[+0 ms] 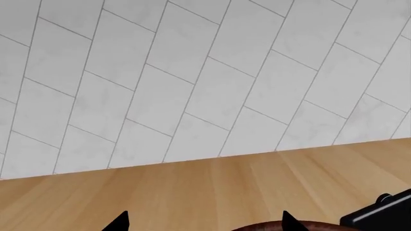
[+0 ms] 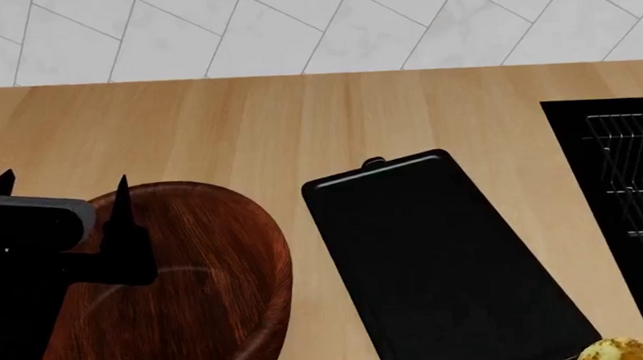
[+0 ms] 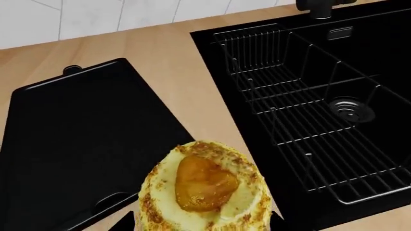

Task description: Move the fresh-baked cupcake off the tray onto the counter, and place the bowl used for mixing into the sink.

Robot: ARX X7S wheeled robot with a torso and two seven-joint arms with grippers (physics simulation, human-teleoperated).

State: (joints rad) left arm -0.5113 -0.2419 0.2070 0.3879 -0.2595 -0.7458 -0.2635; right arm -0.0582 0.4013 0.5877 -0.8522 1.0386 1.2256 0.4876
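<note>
The cupcake, yellow frosting with an orange-brown topping, sits between the fingers of my right gripper, which is shut on it over the counter strip between the tray and the sink. In the head view the cupcake shows at the bottom right, beside the tray. The dark wooden bowl stands left of the tray. My left gripper is open and hovers above the bowl's left part. The left wrist view shows the open left gripper and the bowl's rim.
White tiled wall runs along the back of the counter. The sink holds a wire rack and a round drain; the faucet base stands behind it. The tray's tabbed corner shows in the left wrist view.
</note>
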